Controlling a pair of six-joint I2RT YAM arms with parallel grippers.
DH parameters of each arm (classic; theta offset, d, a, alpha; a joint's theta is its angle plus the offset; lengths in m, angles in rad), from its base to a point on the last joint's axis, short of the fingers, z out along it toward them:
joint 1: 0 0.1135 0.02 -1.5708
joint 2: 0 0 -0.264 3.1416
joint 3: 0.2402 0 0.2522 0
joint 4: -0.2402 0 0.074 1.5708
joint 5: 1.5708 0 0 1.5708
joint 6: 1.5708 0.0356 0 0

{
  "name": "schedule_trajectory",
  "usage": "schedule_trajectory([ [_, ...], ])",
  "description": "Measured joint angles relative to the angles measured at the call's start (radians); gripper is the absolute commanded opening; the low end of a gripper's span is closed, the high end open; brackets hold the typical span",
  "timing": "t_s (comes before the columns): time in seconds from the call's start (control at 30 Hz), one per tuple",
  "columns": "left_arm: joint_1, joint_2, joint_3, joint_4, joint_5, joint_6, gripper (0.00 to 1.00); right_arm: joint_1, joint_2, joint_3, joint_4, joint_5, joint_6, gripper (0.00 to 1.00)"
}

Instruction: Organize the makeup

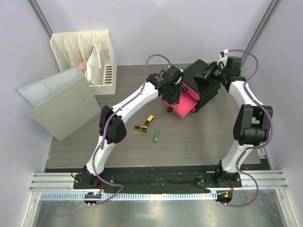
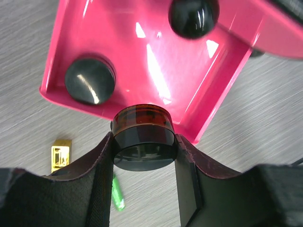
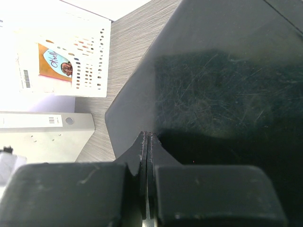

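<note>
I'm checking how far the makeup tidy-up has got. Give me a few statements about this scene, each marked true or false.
1. The left gripper is closed on a round dark jar. True.
2. The green stick lies inside the pink drawer. False: it lies on the bare table, outside the drawer.
3. Two gold lipsticks lie on the table near the green stick. True.
4. The right gripper is wide open above the lipsticks. False: its fingers are pressed together with nothing between them, at the black box.
</note>
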Motion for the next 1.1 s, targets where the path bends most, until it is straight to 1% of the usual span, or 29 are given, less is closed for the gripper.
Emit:
schedule_trajectory([
  [0.1, 0.012, 0.009, 0.015, 0.026, 0.026, -0.026, 0.00, 0.000, 0.000, 0.001, -0.001, 0.000, 0.000, 0.01],
  [0.37, 0.002, 0.068, 0.072, 0.087, 0.068, -0.065, 0.00, 0.000, 0.001, 0.002, -0.003, 0.000, 0.000, 0.01],
  [0.4, 0.000, 0.078, 0.073, 0.093, 0.072, -0.069, 0.02, 0.000, 0.001, 0.002, -0.003, 0.000, 0.000, 0.01],
  [0.43, 0.000, 0.087, 0.073, 0.095, 0.075, -0.072, 0.09, 0.000, 0.002, 0.002, -0.003, 0.000, 0.000, 0.01],
  [0.5, -0.001, 0.108, 0.073, 0.096, 0.079, -0.076, 0.16, 0.000, 0.003, 0.005, -0.005, -0.001, 0.000, 0.01],
  [0.53, -0.001, 0.116, 0.073, 0.096, 0.080, -0.078, 0.26, 0.000, 0.003, 0.006, -0.007, -0.001, 0.000, 0.01],
  [0.6, -0.001, 0.141, 0.073, 0.096, 0.084, -0.082, 0.36, 0.000, 0.005, 0.008, -0.010, -0.001, 0.000, 0.01],
  [0.63, -0.001, 0.144, 0.073, 0.096, 0.084, -0.082, 0.44, 0.000, 0.006, 0.010, -0.011, -0.001, 0.000, 0.01],
  [0.7, -0.001, 0.156, 0.073, 0.095, 0.083, -0.084, 0.49, 0.000, 0.009, 0.013, -0.011, -0.001, 0.000, 0.01],
  [0.77, -0.001, 0.157, 0.073, 0.096, 0.083, -0.086, 0.56, 0.000, 0.010, 0.014, -0.011, -0.002, 0.000, 0.01],
  [0.8, -0.001, 0.157, 0.073, 0.098, 0.083, -0.088, 0.65, 0.000, 0.010, 0.014, -0.011, -0.002, 0.000, 0.01],
  [0.87, -0.001, 0.157, 0.073, 0.113, 0.083, -0.090, 0.69, 0.000, 0.010, 0.014, -0.011, -0.002, 0.000, 0.01],
  [1.0, -0.001, 0.154, 0.073, 0.150, 0.081, -0.101, 0.73, 0.000, 0.010, 0.014, -0.011, -0.002, -0.001, 0.01],
  [1.1, -0.001, 0.146, 0.074, 0.176, 0.074, -0.101, 0.68, 0.000, 0.010, 0.014, -0.011, -0.002, -0.001, 0.01],
])
